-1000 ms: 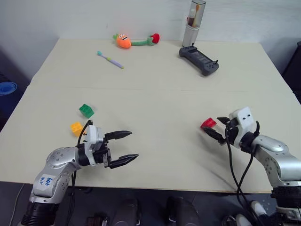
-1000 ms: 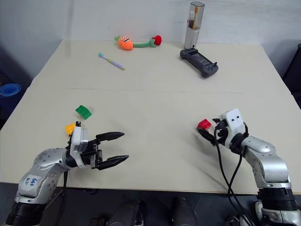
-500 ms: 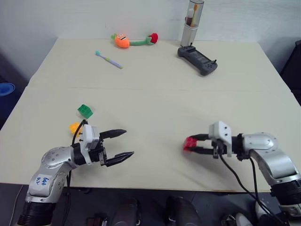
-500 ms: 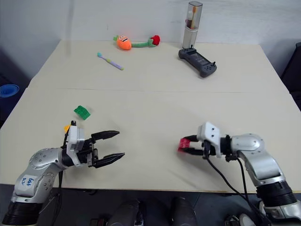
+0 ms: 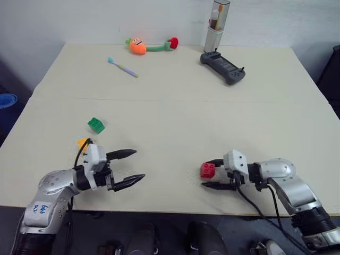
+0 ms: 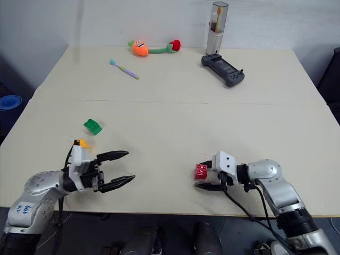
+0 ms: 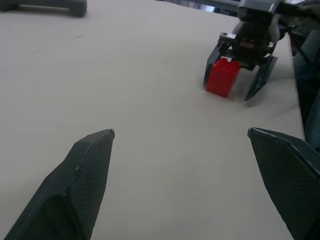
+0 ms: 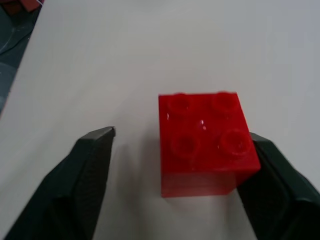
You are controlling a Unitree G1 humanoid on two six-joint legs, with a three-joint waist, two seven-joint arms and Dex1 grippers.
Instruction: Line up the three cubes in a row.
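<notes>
We locate all items on the counter [image 5: 175, 106]. In the head views, the first cube [image 5: 207, 170] sits at lower centre-right, standing studs up between the spread fingers of the right gripper [image 5: 211, 173], which reaches in from the lower right. A second cube [image 5: 96, 125] lies at left of centre. A third cube [image 5: 82, 142] lies just below it, directly behind the left gripper [image 5: 133, 167], which occupies the lower left. Along the upper edge we find a toothbrush [image 5: 123, 67] at upper left, a plush toy [image 5: 151, 45] beside it, and a handheld controller [image 5: 223, 67] at upper right, with a tall container [image 5: 216, 24] behind it.
</notes>
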